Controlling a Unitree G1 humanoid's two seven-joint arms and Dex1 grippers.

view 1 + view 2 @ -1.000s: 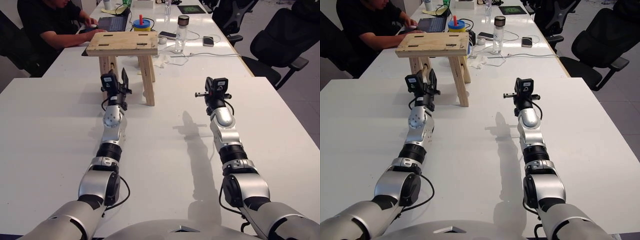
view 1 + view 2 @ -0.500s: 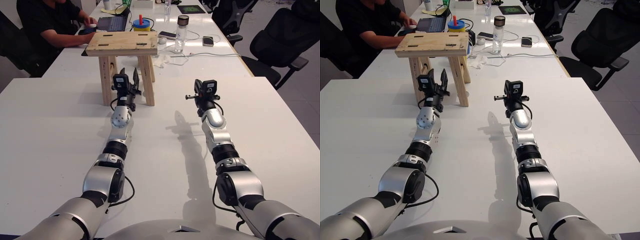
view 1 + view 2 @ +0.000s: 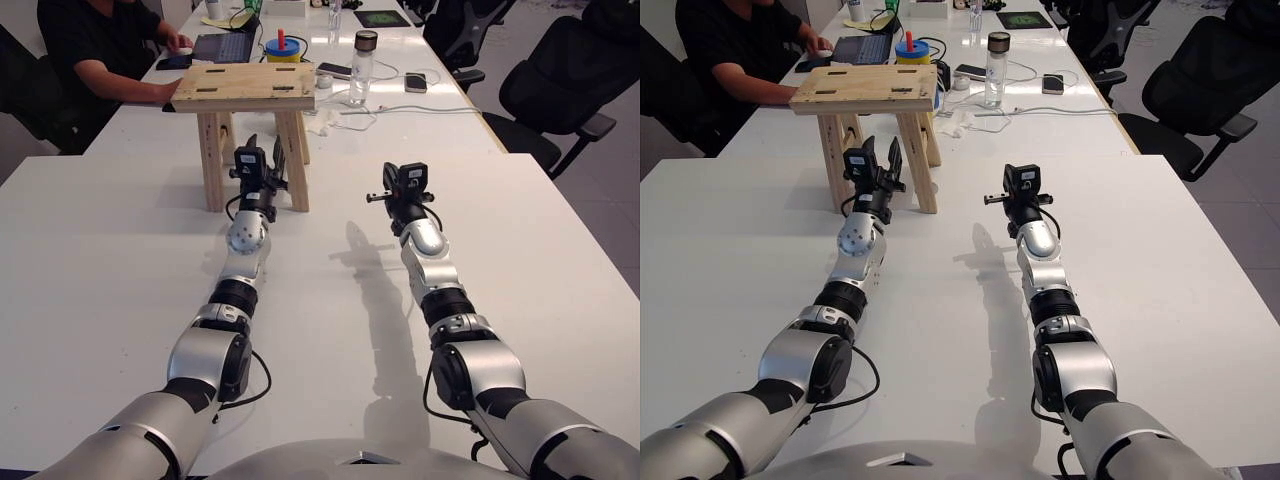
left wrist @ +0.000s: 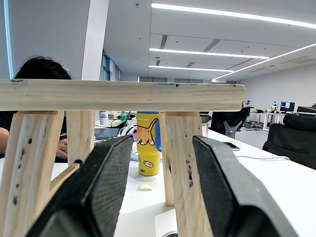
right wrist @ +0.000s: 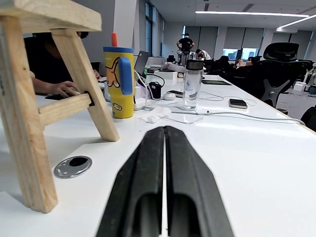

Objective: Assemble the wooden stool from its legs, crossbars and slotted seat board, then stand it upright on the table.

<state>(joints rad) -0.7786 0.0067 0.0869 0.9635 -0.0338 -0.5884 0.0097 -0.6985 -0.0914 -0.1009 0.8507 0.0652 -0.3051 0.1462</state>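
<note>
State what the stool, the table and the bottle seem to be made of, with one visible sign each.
Stool: pale, unfinished-looking wood; grain and dark knots show.
Table: smooth white top, probably laminate; even colour, faint sheen.
Bottle: clear plastic or glass, cannot tell which; see-through body, dark cap.

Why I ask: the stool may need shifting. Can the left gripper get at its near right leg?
Probably yes: the left gripper is open and close to the near right leg of the stool, nothing between them.
</note>
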